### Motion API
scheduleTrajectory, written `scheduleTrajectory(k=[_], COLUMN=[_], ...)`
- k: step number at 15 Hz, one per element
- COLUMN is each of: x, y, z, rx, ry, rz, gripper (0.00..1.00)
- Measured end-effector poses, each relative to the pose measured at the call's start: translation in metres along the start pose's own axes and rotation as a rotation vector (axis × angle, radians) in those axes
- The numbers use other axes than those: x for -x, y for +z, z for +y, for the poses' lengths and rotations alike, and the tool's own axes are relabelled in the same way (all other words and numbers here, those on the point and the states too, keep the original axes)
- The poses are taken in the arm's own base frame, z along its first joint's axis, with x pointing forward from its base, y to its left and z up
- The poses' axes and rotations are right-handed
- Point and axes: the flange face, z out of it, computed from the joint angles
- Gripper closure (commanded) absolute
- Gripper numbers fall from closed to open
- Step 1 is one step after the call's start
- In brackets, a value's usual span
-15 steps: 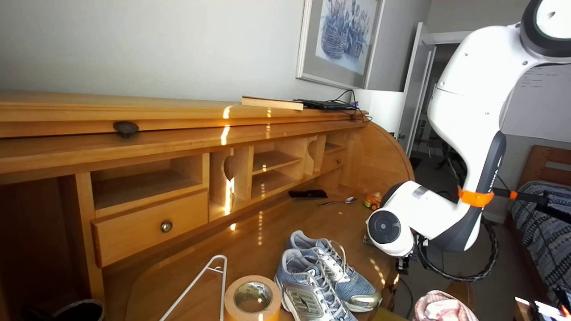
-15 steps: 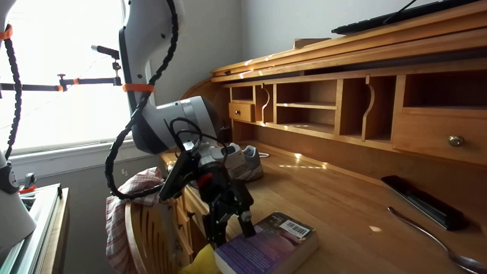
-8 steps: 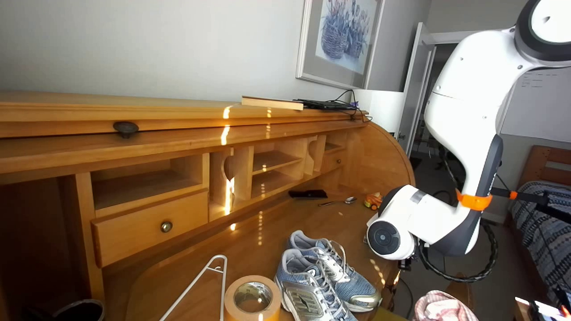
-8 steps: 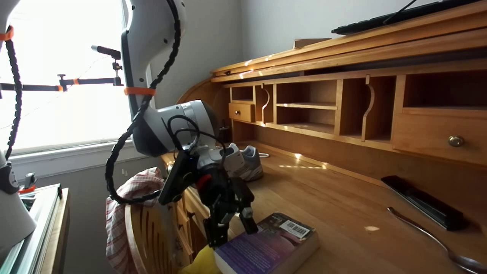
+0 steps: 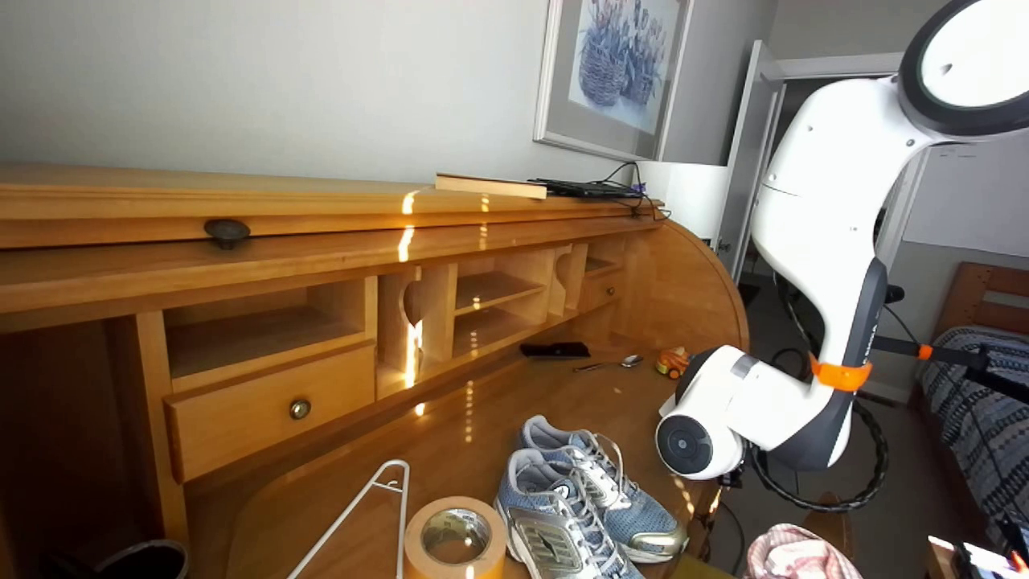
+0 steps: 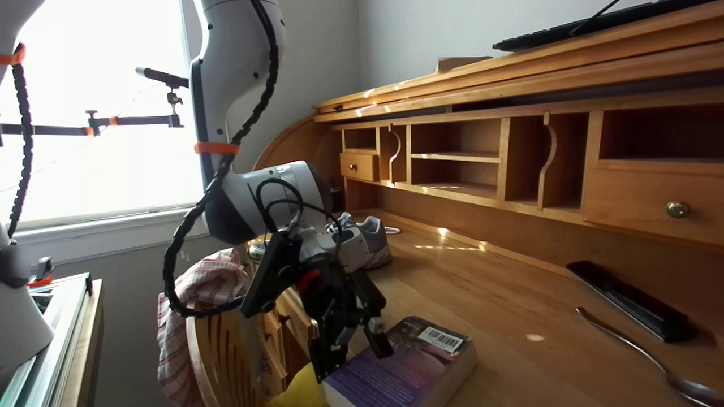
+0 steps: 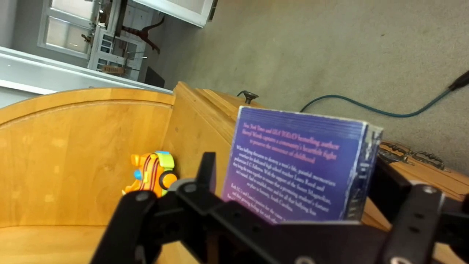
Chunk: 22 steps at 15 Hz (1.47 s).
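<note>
A thick purple paperback book (image 6: 376, 373) lies back cover up on the wooden desk (image 6: 498, 294), near the front edge. My gripper (image 6: 353, 359) points mostly sideways at its near end, jaws spread wide. One fingertip is by the book's corner and the other over or beside the cover; whether they touch it I cannot tell. In the wrist view the book (image 7: 289, 157) appears between the fingers of the gripper (image 7: 295, 170), its spine close to the right finger. Nothing is clasped. My arm's wrist hides the gripper in an exterior view.
Grey-blue sneakers (image 5: 579, 498), a tape roll (image 5: 454, 539) and a white hanger (image 5: 403, 507) lie on the desk. Farther along are a spoon (image 6: 693, 390), a black object (image 6: 630, 302) and an orange toy (image 7: 155, 172). A chair with a checked cloth (image 6: 209, 282) stands by the edge.
The arm has shifted slightly to the right in an exterior view, bringing the fingers toward the book. The book has shifted very slightly the same way. The jaws stay spread.
</note>
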Motion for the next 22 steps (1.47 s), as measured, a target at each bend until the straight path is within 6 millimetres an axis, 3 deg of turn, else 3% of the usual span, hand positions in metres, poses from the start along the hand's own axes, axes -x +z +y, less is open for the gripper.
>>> scheduleTrajectory(k=[5,6,8,12,15,17,22], x=[-0.009,-0.010,-0.014,-0.020,-0.021,-0.021,-0.019], y=[0.016,0.018,0.020,0.023,0.024,0.024,0.015], z=[-0.007,-0.008,-0.008,-0.009,-0.006,-0.005,0.000], rx=[0.022,0.028,0.035,0.038,0.056,0.066,0.058], ry=[-0.005,-0.004,-0.002,0.002,0.004,0.003,-0.017], rz=[-0.025,-0.028,-0.031,-0.029,-0.037,-0.040,-0.029], gripper=[0.03,0.26,0.31,0.64,0.82,0.88,0.91])
